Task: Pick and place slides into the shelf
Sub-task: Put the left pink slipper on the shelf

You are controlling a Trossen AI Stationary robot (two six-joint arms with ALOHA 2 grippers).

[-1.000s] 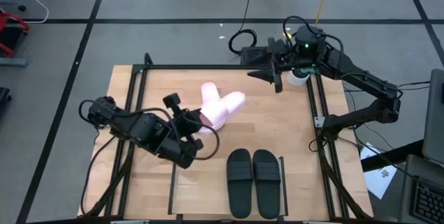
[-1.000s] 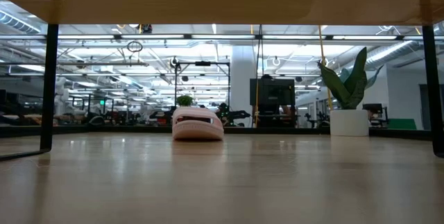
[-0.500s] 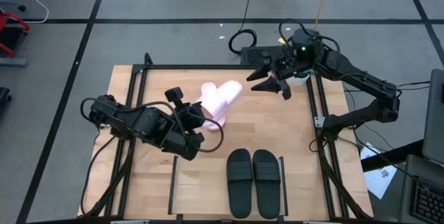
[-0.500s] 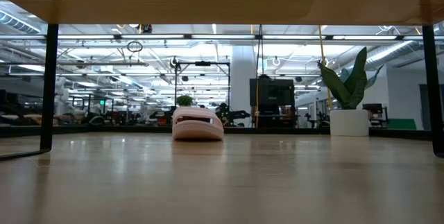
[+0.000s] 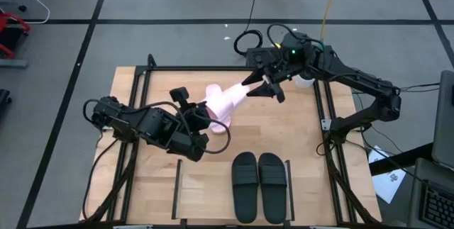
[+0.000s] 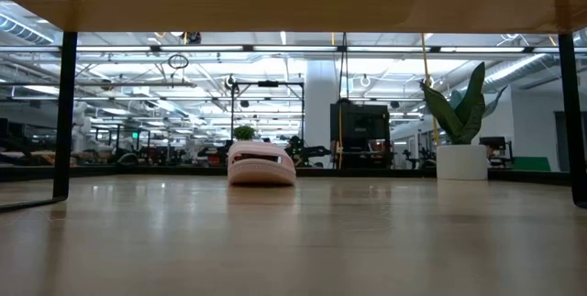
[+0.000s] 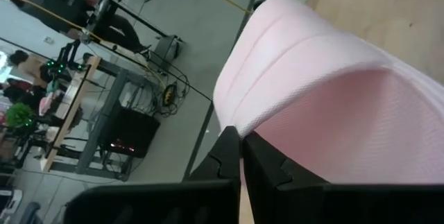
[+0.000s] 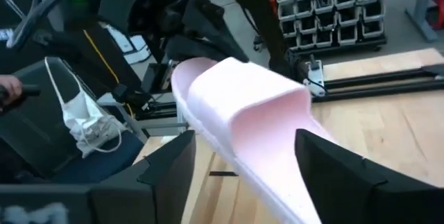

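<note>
A grey floor with black lines lies around a light wooden table [image 5: 298,137] in the middle of the high view. Thin black rails [image 5: 329,126] run along the table's sides.

Two black slides [image 5: 258,185] lie side by side, low and a little right of the middle of that view. They touch each other.

The left gripper [image 5: 204,118] is left of the middle. Its two fingers [image 7: 267,165] are pressed together on the edge of a pink slide [image 5: 228,102], and it holds that slide up. The slide points toward the upper right of the high view.

The right gripper [image 5: 261,87] comes in from the upper right. Its fingers [image 8: 163,172] stand wide apart, one on each side of the far end of the pink slide. They are close to it, but I cannot tell if they touch it.

In the low view another pink slide [image 6: 261,162] sits alone on the wood, a little left of the middle. Behind it is a big bright room with a green plant [image 6: 461,108] in a white pot on the right.
</note>
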